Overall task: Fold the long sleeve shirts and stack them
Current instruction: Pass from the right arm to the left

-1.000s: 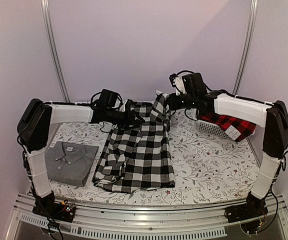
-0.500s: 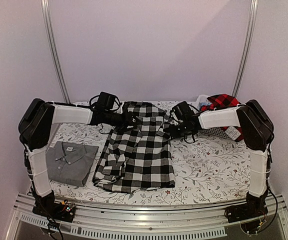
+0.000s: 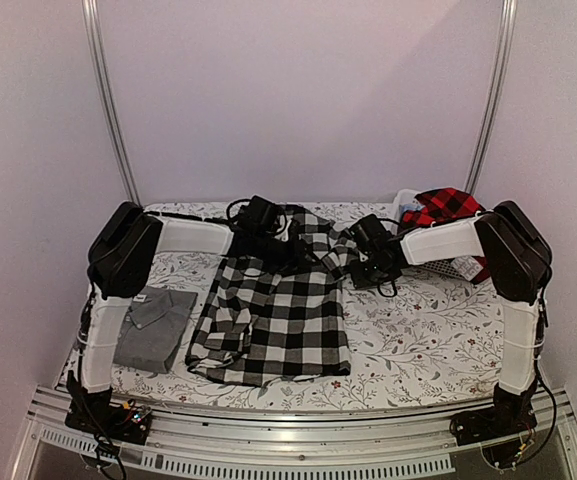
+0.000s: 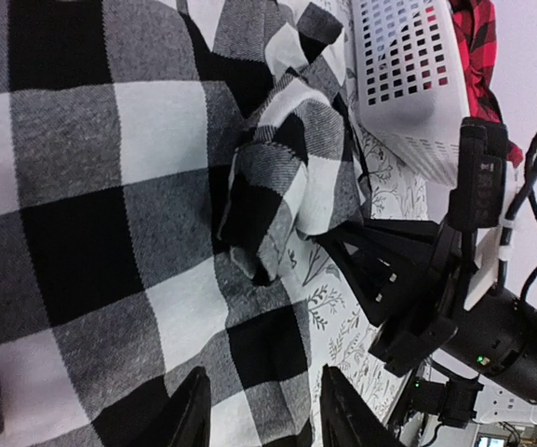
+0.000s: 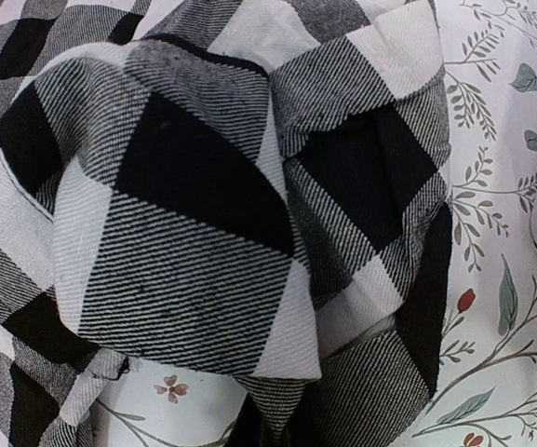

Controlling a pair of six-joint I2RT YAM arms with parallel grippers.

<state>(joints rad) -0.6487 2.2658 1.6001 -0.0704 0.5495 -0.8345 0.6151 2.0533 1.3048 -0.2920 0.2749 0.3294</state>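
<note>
The black-and-white check shirt (image 3: 278, 325) lies spread on the worktop (image 3: 418, 335) directly under both sets of jaws, its near part flat and its far end rumpled into a hump between them. It looks like light, soft woven cloth with no stiffness of its own. It should sag from any single pinch, drag across the worktop rather than slide cleanly, and crease wherever it bunches. It is therefore best taken at an edge or seam, such as a shoulder or a hem corner, at two points well apart and with only one or two layers in each pinch. The right jaws are closed to a narrow slit and appear to pinch a thin fold at the right side of that hump; in the right wrist view the cloth gathers straight down into them. The left jaws stand partly apart, their fingers (image 4: 194, 419) over flat check cloth, and no fold shows pinched between them. Well to the left of the left jaws lies the folded grey shirt (image 3: 156, 328). Just beyond the right jaws the red-and-black check shirt (image 3: 448, 203) sits in the white basket (image 4: 398, 84).
</note>
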